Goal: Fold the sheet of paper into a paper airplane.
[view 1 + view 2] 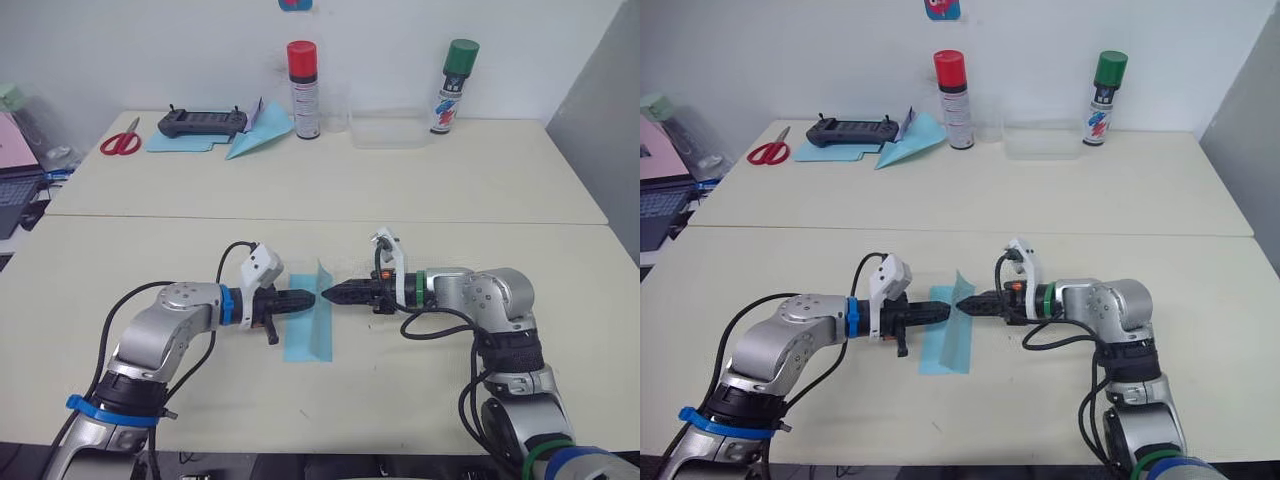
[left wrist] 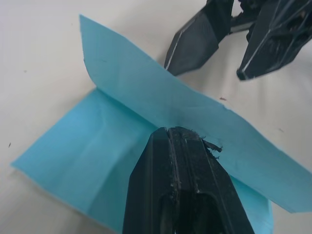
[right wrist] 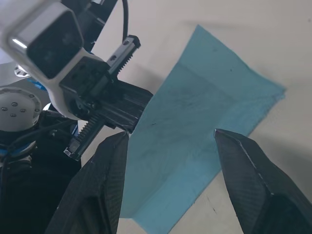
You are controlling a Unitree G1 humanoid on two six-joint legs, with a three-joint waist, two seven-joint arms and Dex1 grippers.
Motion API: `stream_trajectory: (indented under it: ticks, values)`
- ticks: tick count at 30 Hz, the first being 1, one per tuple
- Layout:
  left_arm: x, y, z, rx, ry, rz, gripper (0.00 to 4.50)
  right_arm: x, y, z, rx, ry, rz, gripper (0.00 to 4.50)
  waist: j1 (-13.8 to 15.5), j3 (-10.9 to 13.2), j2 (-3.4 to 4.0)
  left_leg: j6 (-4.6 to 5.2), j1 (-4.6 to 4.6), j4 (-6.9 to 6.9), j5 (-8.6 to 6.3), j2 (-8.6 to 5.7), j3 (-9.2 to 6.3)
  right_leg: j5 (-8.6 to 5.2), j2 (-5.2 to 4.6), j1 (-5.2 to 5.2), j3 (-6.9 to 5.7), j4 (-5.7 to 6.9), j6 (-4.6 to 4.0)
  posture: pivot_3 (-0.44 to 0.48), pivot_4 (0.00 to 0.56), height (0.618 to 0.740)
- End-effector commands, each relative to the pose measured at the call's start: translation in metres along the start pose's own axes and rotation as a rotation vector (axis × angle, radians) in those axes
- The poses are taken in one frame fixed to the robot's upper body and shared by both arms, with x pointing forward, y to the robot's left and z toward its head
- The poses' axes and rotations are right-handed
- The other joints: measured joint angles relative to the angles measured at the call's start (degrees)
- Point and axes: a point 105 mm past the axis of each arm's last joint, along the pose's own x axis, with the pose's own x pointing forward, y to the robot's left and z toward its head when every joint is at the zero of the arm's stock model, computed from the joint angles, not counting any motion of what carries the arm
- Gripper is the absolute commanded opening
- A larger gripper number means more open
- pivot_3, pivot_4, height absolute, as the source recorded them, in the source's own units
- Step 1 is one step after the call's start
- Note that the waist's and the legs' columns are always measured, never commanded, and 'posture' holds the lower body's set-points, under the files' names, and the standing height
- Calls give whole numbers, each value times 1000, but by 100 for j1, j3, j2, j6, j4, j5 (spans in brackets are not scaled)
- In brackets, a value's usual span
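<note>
Sheet of paper [image 1: 308, 322] half-folded on desk [image 1: 420, 390] (one flap upright); left hand [image 1: 305, 298] closed, touching flap; right hand [image 1: 333, 295] spread, empty.

the sheet of paper [image 1: 308, 322] lies on the near surface [image 1: 330, 400], one flap standing up between the left gripper [image 1: 305, 298] and right gripper [image 1: 330, 295]. scissors [image 1: 121, 139], a controller [image 1: 202, 123] and two cans, perhaps sprays, line the far edge.

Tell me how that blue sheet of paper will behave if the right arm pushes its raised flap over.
The sheet of paper looks thin and floppy: its raised flap stands only along a crease, so a light push should probably tip it. It seems very light and may slide on the smooth table, though the left gripper, fingers shut, appears to press it.
</note>
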Motion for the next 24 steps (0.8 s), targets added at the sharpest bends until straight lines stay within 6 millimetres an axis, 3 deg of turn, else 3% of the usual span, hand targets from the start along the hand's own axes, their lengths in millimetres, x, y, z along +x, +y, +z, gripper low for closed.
stream_trajectory:
  ticks: [1, 12, 16, 19, 24]
  values:
    - [5, 0, 10, 38, -25, 2, 0, 0, 12, 7, 25, -11, 40, 2893, -1, 0, 1, 0, 0, 0, 0, 0, 0, 0, 0, -1, 0, 1, 0, 0, 150, 740]
    - [15, -8, 12, 45, -37, -25, 0, 4, 19, 4, 61, 3, 38, 2893, -3, 1, 2, 0, -1, 1, 0, 0, 1, 0, 1, -2, 0, 3, 0, 0, 150, 740]
    - [17, -9, 12, 48, -37, -31, 0, 4, 10, -7, 5, 56, -30, 2893, -4, 1, 2, 0, -1, 1, 0, 0, 1, 0, 1, -2, 0, 3, 0, 0, 150, 740]
    - [16, -7, 11, 51, -30, -29, 0, 2, 4, -12, -35, 79, -65, 2344, -5, 1, 2, 0, -1, 1, 0, 0, 1, 0, 1, -2, 0, 2, 1, 0, 150, 740]
    - [12, -7, 3, 59, 3, -30, 0, -1, -1, -15, -63, 86, -85, 486, -5, 1, 2, 0, 0, 1, 0, 1, 1, -1, 2, -2, 1, 3, 1, 0, 150, 740]
